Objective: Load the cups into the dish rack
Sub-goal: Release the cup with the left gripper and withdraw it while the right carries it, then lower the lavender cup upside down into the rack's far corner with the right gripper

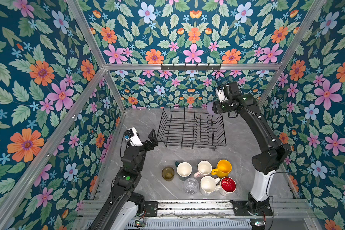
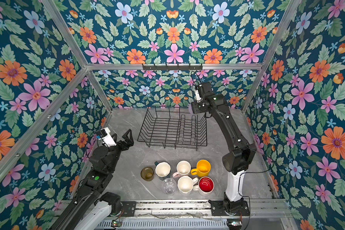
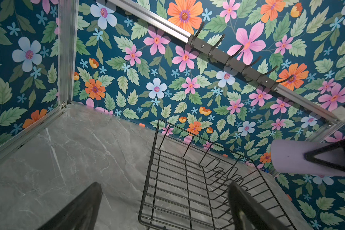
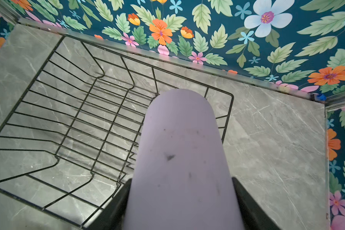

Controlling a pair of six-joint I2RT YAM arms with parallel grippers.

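The black wire dish rack [image 1: 191, 129] [image 2: 172, 130] stands empty at the back of the table. Above its far right corner my right gripper [image 1: 215, 108] [image 4: 182, 199] is shut on the lilac tumbler [image 1: 210, 108] [image 4: 181, 151], which lies sideways in the jaws. At the rack's near left corner [image 3: 147, 199] my left gripper [image 1: 145, 137] [image 3: 165, 187] hangs open with nothing in it. The other cups stand grouped near the front: olive glass [image 1: 168, 173], teal mug [image 1: 184, 169], pink mug [image 1: 204, 168], yellow mug [image 1: 223, 168], clear glass [image 1: 191, 185], white faceted mug [image 1: 208, 184], red-lined mug [image 1: 228, 185].
Floral walls with aluminium posts close in the table on three sides. A dark hook rail [image 1: 190, 66] runs along the back wall above the rack. The right arm [image 1: 261, 135] arches over the table's right side.
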